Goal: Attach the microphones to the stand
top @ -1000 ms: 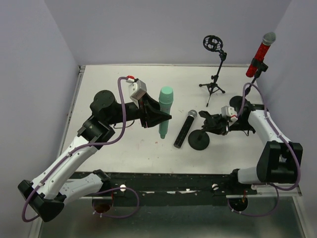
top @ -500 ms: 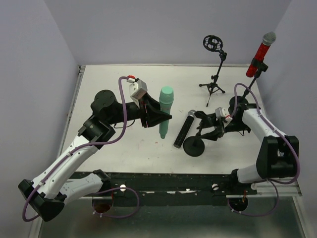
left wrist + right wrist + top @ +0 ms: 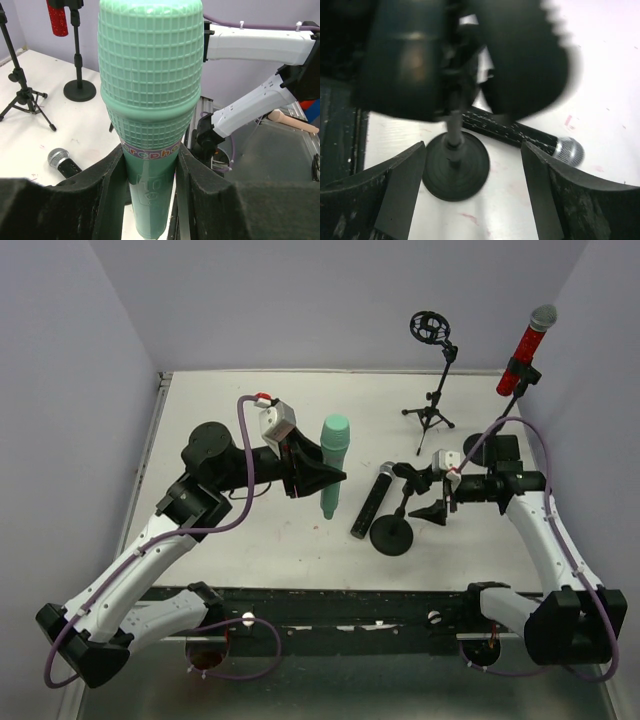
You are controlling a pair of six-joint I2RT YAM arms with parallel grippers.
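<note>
My left gripper is shut on the mint-green microphone, which stands head up between the pads in the left wrist view, filling it. On the table just right of it lies the black microphone, silver head at the far end. A round-base stand stands beside its lower end. My right gripper is open to the right of the stand's pole, touching nothing. At the back right, the red microphone sits clipped in a tall stand.
A black tripod stand with an empty ring-shaped mount stands at the back centre. The red microphone's stand has a round base near the right arm's wrist. Walls close the table at left, back and right.
My right gripper has opened and let go of the round-base stand, after shifting it left toward the black microphone. The right arm has drawn back a little. The left arm has not moved.
</note>
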